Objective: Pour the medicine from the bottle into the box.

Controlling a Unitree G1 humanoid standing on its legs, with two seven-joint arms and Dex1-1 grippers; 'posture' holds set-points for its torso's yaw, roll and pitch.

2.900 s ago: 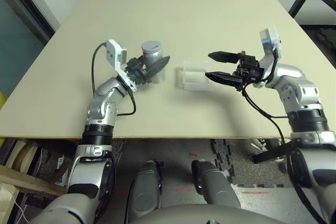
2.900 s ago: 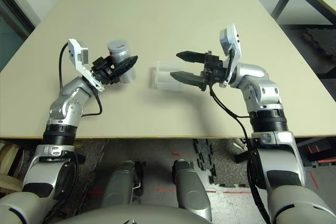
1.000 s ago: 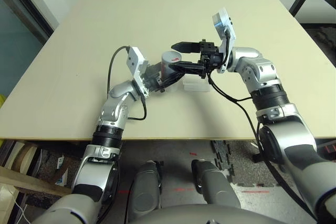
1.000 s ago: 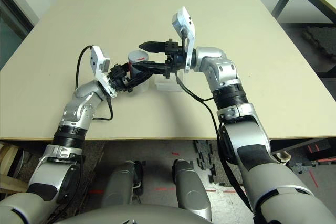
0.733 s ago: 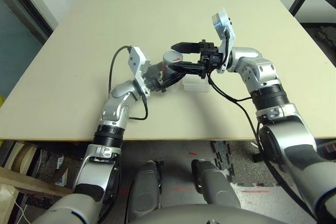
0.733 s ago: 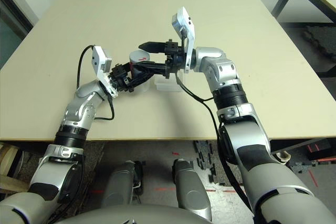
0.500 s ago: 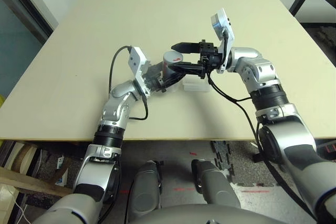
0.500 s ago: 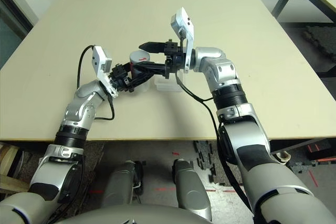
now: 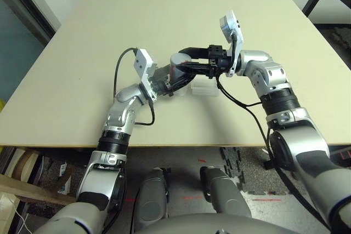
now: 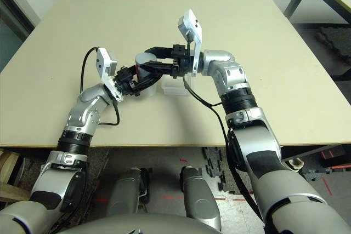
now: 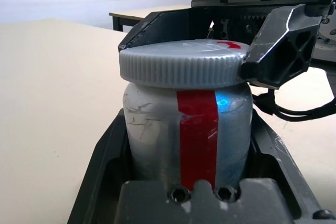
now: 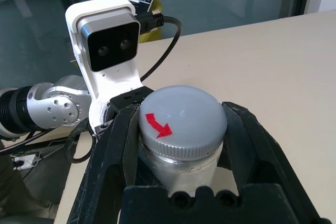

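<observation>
- The small silver-grey cylindrical bottle (image 9: 176, 68) with a red stripe down its label is held up above the pale beige table (image 9: 164, 9), near the middle of the table's near half.
- The left claw (image 9: 167, 80) has its two black fingers pressed against the bottle's body from either side, pinching it; the left wrist view shows the body (image 11: 186, 135) seated between those fingers with the red stripe facing the camera.
- The ribbed whitish-grey round cap (image 12: 181, 116) sits on the bottle's mouth, with a small red arrow printed on its top.
- The right claw (image 9: 189, 60) reaches in from the robot's right, its fingers about level, and is pinching that cap: in the right wrist view one black finger (image 12: 118, 145) lies against each side of the cap's rim.
- In the left wrist view the right claw's fingertips (image 11: 278, 51) show touching the cap's edge on both sides.
- The small shallow tray of clear transparent plastic (image 9: 205, 89) rests on the table just beside the bottle, under the right claw and towards the robot's right.
- The left arm's white wrist camera housing (image 12: 107, 51) shows just behind the bottle in the right wrist view.
- No pill can be made out; the bottle's inside is hidden by the cap.
</observation>
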